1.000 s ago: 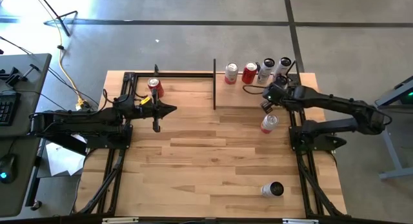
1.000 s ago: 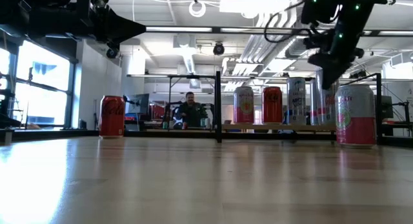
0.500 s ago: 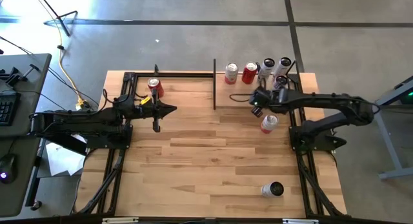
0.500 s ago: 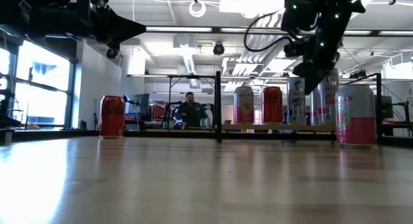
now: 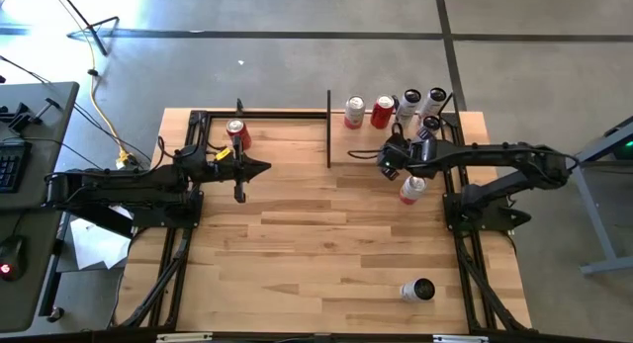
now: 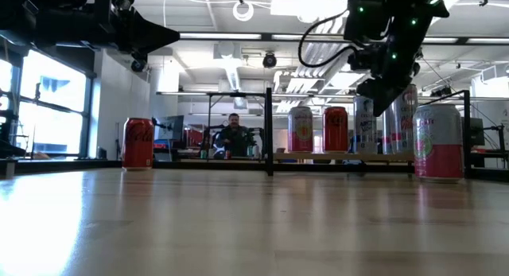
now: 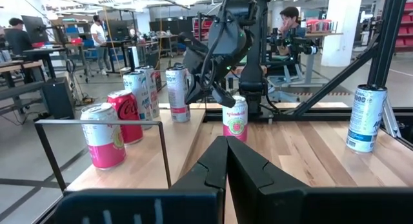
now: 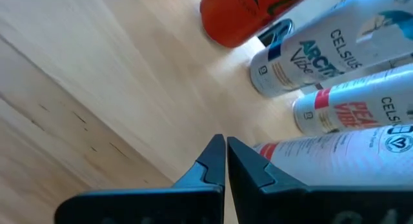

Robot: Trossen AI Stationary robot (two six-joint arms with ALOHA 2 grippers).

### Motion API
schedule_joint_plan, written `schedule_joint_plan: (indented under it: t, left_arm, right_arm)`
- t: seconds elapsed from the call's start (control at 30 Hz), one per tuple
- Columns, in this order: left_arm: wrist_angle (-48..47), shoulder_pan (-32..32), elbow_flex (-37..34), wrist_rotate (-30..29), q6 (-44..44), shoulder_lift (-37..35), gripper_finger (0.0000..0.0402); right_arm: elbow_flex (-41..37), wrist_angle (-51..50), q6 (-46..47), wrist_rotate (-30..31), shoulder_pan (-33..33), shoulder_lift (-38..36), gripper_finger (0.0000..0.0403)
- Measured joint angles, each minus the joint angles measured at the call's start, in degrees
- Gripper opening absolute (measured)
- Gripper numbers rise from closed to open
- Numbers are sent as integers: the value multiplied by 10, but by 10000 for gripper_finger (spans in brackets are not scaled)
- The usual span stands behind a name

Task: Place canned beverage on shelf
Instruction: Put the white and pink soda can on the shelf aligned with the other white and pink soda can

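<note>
Right gripper [image 5: 384, 161] fingers clenched, empty, above the shelf [image 5: 396, 145]; the low and left wrist views revealing its height.

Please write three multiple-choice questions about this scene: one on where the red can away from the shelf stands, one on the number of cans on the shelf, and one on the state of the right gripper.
1. Where does the lone red can stand?
A. at the table's back, near the left gripper
B. on the shelf
C. at the table's front right corner

2. How many cans stand on the shelf?
A. two
B. five
C. six

3. How is the right gripper?
A. open around a can
B. shut on a can
C. shut and empty

Answers:
1 A: the lone red can stands just behind the left gripper.
2 B: the shelf bears a pink can, a red shelf can and three white cans.
3 C: the right gripper hangs over the shelf's front part, fingers together, nothing between them.
</note>
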Motion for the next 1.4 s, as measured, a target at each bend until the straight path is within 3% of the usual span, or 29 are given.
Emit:
schedule_joint_plan:
  t: [0.63, 1.03, 1.4]
  left_arm:
    - [-1, 0, 0, 0, 0, 0, 0]
    - [-1, -1, 0, 0, 0, 0, 0]
    - [-1, -1, 0, 0, 0, 0, 0]
  right_arm:
    - [0, 35, -78, -19, -40, 0, 0]
    - [0, 24, -9, 15, 4, 0, 0]
    - [-4, 27, 131, 127, 76, -1, 0]
